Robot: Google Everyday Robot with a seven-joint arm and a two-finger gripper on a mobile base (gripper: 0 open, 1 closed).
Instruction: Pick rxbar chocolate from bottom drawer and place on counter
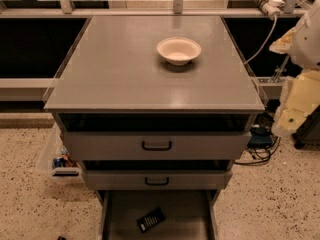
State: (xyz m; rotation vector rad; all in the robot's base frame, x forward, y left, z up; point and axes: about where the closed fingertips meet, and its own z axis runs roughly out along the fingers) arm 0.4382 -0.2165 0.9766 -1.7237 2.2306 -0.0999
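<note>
The rxbar chocolate (150,219), a small flat black bar with pale print, lies tilted on the floor of the open bottom drawer (185,214), left of the middle. The counter (115,69) is the grey top of the cabinet. My gripper (295,109) hangs at the right edge of the view, beside the cabinet's right side at counter height. It is well away from the drawer and the bar. Nothing shows in it.
A pale bowl (178,50) stands on the counter, back and right of centre. The two upper drawers with black handles (156,145) stick out slightly above the bottom drawer. A clear bin (56,160) sits on the floor at left, cables (260,139) at right.
</note>
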